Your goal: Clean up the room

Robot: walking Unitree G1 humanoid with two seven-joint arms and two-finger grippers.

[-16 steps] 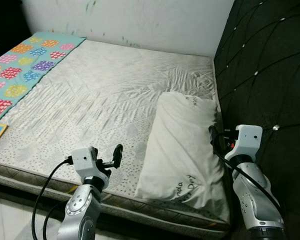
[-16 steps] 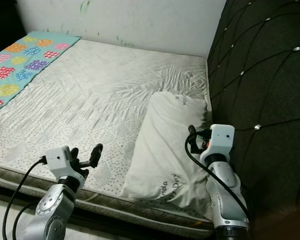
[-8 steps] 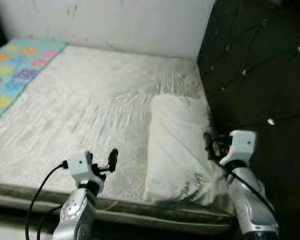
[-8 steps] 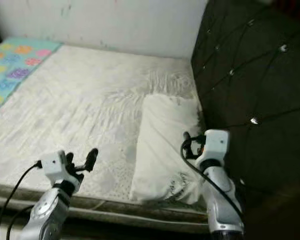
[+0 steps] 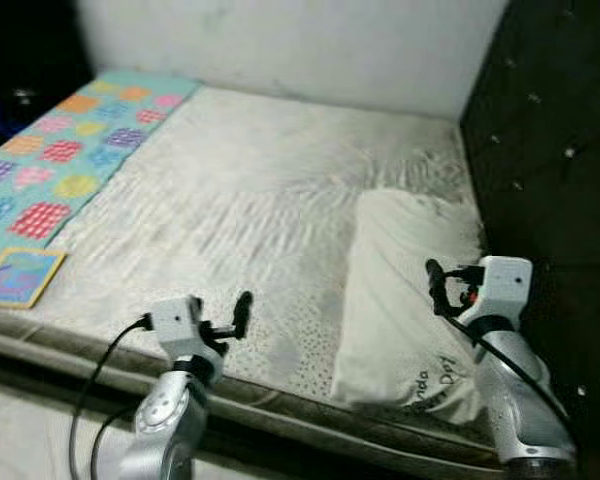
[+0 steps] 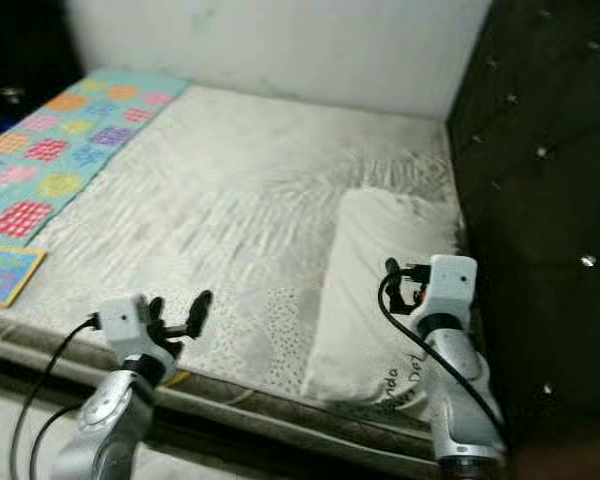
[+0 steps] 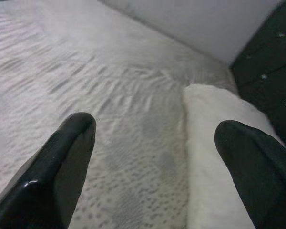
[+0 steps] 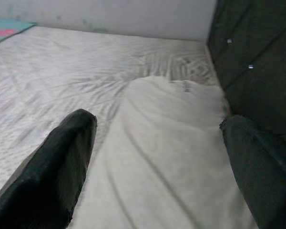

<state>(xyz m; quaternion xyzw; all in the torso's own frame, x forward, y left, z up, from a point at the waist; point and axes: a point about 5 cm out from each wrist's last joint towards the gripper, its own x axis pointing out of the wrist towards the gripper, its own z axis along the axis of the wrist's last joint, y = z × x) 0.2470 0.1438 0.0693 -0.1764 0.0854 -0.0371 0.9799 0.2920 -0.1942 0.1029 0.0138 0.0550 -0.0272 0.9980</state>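
You're looking at a bed that's mostly bare: white mattress with the white pillow lying flat at the head end, right against the dark tufted headboard. Right gripper is hanging just above the near half of the pillow, fingers spread wide, gripping nothing; in its wrist view the pillow is sitting directly ahead between the two fingers, headboard just off its outer finger. Left gripper is hovering over the mattress near the front edge, also splayed apart and empty, with the pillow's edge ahead of its inner finger and bare sheet ahead of the other. Well away from the left gripper, on its outer side, the teal patterned blanket is lying along the foot of the bed, and a small square book or card is sitting at the near corner next to it. My read: pillow is looking roughly placed, though slightly skewed, so maybe that part is done. What's left, as far as I can judge, is the flat item at the corner and possibly straightening the blanket. Head views are blurring a bit, so I'm not calling finer detail
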